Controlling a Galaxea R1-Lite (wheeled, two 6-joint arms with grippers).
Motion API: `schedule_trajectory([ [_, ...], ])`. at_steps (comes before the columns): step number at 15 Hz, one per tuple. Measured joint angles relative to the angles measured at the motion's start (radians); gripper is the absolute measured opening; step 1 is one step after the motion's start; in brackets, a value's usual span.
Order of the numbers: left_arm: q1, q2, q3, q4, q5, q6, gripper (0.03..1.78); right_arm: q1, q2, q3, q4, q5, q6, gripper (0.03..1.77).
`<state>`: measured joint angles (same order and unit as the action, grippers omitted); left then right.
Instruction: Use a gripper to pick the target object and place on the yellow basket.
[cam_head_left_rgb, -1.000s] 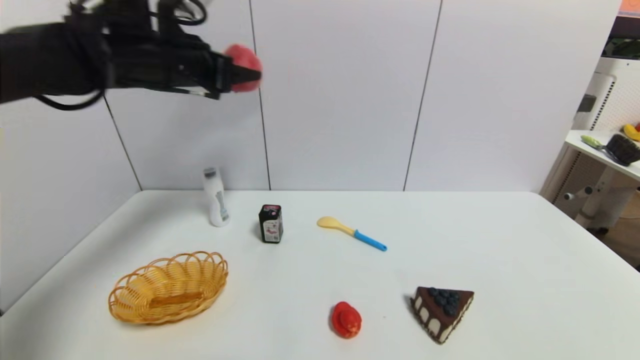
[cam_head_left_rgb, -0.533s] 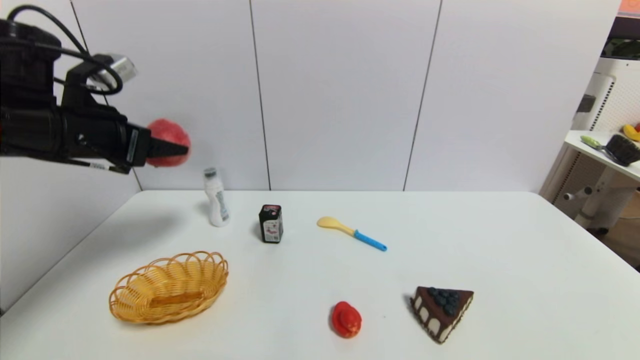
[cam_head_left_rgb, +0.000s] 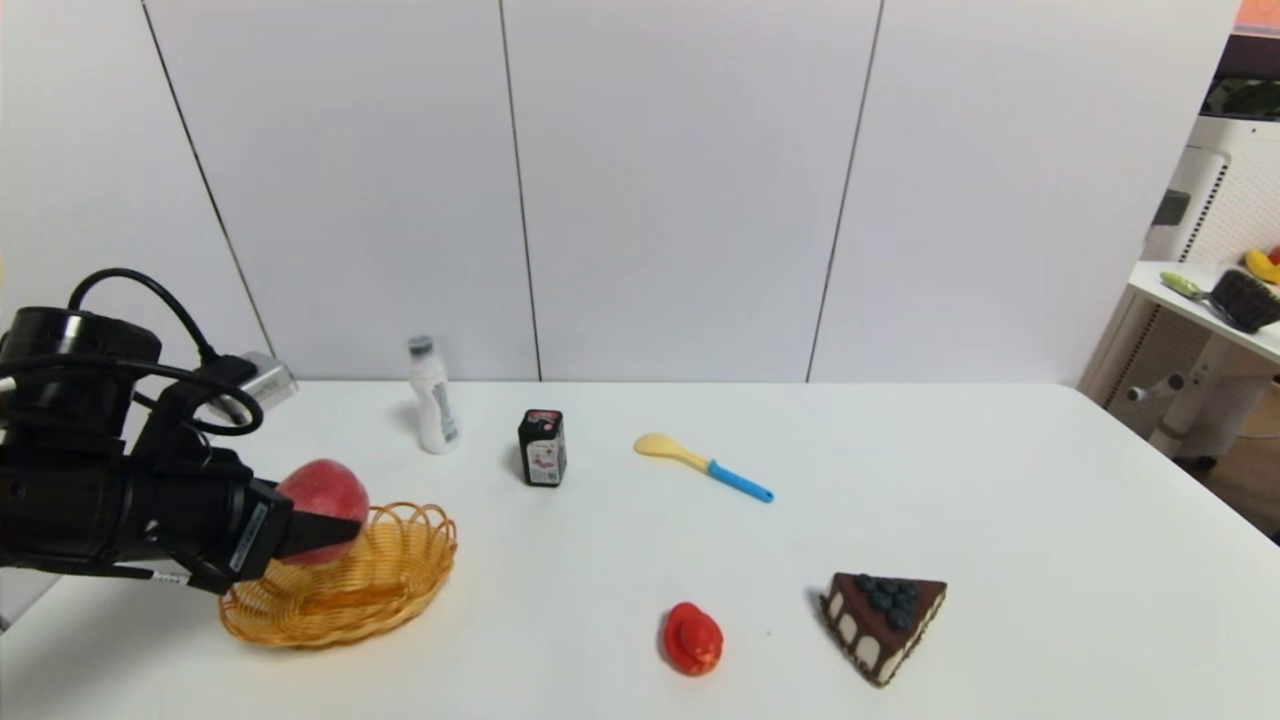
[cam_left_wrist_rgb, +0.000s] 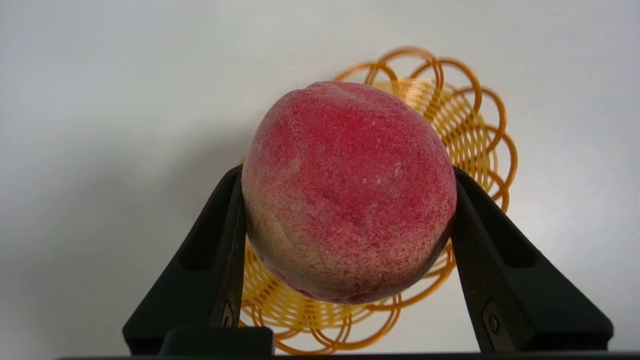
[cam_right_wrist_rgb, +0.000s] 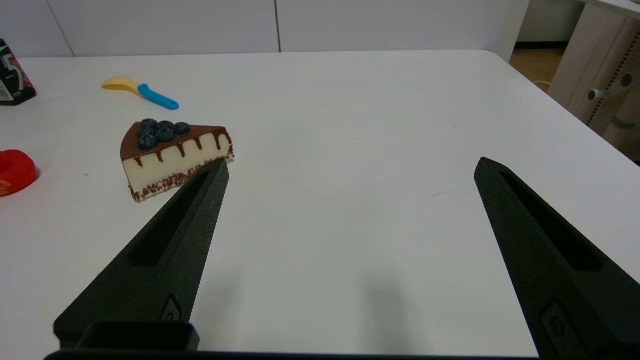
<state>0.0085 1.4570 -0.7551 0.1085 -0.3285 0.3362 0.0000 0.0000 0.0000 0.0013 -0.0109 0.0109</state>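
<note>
Left jaws (cam_left_wrist_rgb: 349, 200) grip peach (cam_head_left_rgb: 322, 500) above basket (cam_head_left_rgb: 430, 590), near bench's (cam_head_left_rgb: 1000, 480) left edge. Centre over weave, lower gently, release low. Right jaws (cam_right_wrist_rgb: 352, 165) open, idle over bench.

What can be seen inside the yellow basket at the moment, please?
Only bare weave shows inside the yellow basket. The peach, gripped above it by the left claw, covers part of the inside, so that part cannot be judged.

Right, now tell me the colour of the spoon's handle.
Blue; the spoon's handle shows best in the head view, its bowl pale yellow.
</note>
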Motion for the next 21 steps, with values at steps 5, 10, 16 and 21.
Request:
schedule_trajectory([
  [5,-0.001,-0.002,0.034,-0.002,0.0,0.012,1.33,0.0,0.0,0.0,0.0,0.0,0.0,1.7],
  [10,-0.001,-0.013,0.031,-0.042,-0.001,0.009,1.5,0.0,0.0,0.0,0.0,0.0,0.0,1.7],
  [16,0.001,-0.081,-0.127,-0.075,0.012,-0.001,1.61,0.0,0.0,0.0,0.0,0.0,0.0,1.7],
  [21,0.008,-0.256,-0.217,-0.076,0.155,-0.029,1.66,0.0,0.0,0.0,0.0,0.0,0.0,1.7],
])
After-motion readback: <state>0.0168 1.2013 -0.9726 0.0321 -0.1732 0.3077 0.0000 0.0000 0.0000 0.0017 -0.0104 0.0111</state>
